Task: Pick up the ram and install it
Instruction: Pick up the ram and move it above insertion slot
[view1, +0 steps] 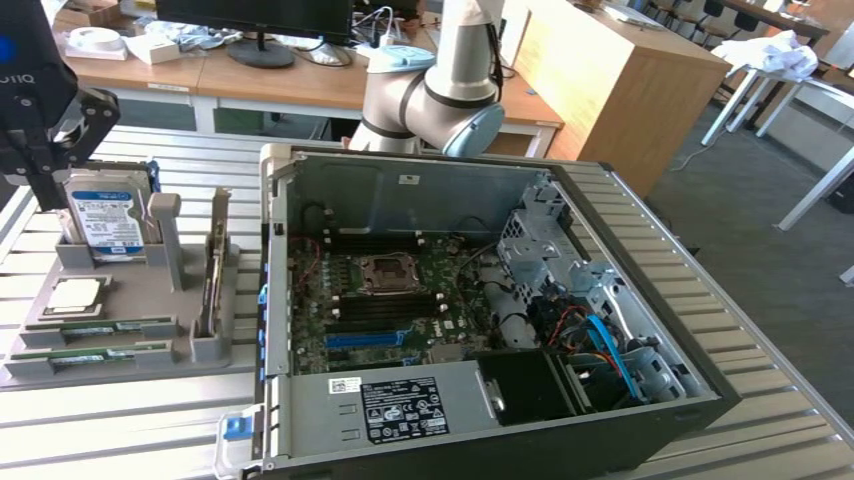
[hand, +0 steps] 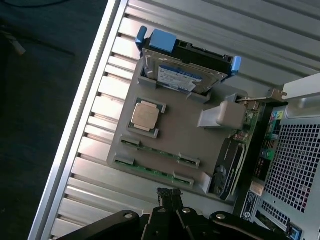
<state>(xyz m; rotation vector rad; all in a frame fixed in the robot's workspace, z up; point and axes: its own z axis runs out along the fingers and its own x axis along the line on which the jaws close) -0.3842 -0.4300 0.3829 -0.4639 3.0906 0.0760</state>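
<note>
Hand (hand: 169, 196) pressed together and empty over the tray (hand: 185, 131), exterior view's left of the case (view1: 400, 195), ram (hand: 159, 153) flat in the tray's near slots, and coming down closed it could jab the stick rather than grip it.

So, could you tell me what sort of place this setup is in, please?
Most likely a robotics lab in an office-like room: a robot arm stands behind an open PC case on a slatted metal table, with a parts tray beside it and desks with a monitor behind.
</note>
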